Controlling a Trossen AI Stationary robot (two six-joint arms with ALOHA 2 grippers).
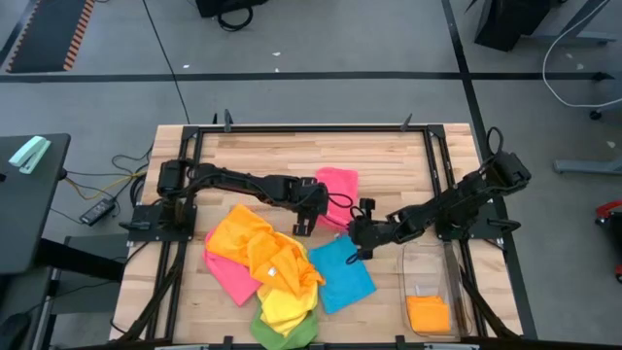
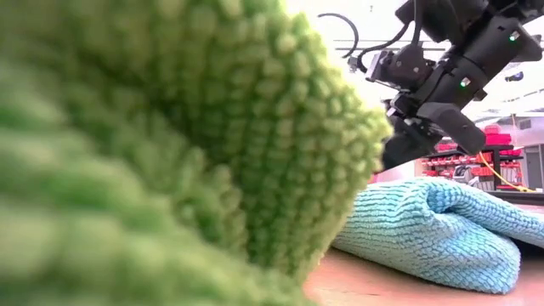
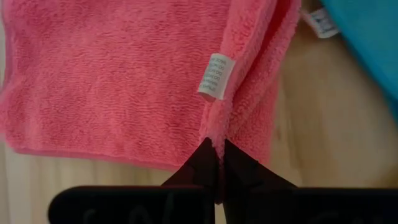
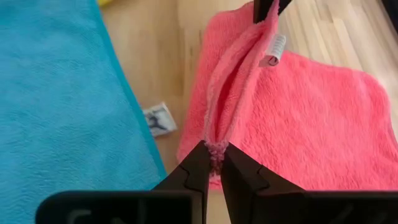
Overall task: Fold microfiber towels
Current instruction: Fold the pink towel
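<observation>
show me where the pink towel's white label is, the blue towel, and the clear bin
white label [image 3: 217,78], left wrist view, on the tag's middle
blue towel [image 1: 342,274], high view, on its flat middle
clear bin [image 1: 428,255], high view, on its bare floor above the orange towel

Fuzzy matt cloth pink towel [image 3: 124,81] on smooth wooden table [image 1: 389,156].

A plain pink towel [image 1: 339,187] with a white tag lies at centre frame on the pale wooden table [image 1: 389,156]. Lower left, orange [image 1: 255,243], yellow [image 1: 284,303] and green [image 1: 282,333] towels heap together beside a blue towel [image 1: 342,275]. At lower right, a clear bin [image 1: 428,267] holds a folded orange cloth [image 1: 429,314].
</observation>
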